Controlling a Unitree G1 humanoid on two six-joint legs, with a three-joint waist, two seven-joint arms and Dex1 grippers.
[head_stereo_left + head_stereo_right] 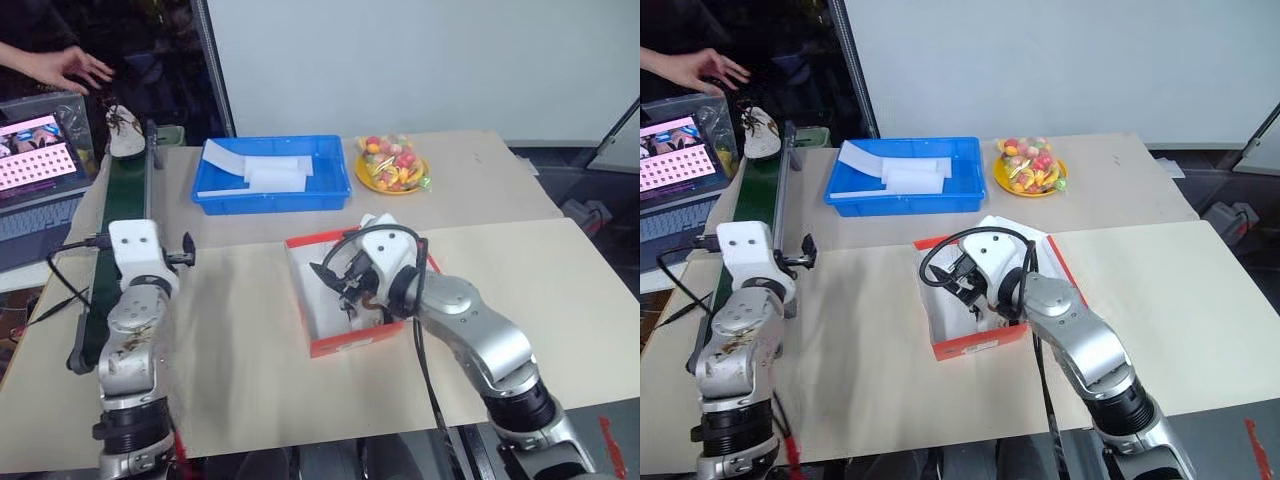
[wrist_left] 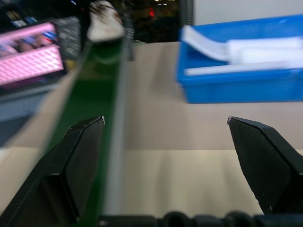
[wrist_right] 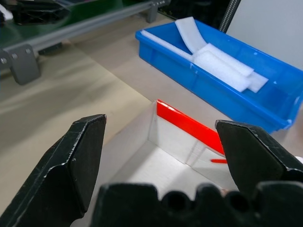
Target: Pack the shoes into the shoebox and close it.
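The shoebox (image 1: 345, 300) stands open near the middle of the table (image 1: 540, 280), its white inside facing up, so that shoes can be dropped in from above. The right gripper (image 3: 161, 137) hangs just over the box with its two fingers spread wide and nothing between them. One shoe (image 1: 123, 130) lies at the far end of the green conveyor (image 1: 115, 230), at about ten o'clock from the box, and I judge the belt is there to bring it closer. The left gripper (image 2: 165, 137) is also wide open and empty, pointing along the belt toward that shoe, probably to take it. A blue tray (image 1: 275, 175) sits at eleven o'clock from the box, well apart. A second shoe I cannot find.
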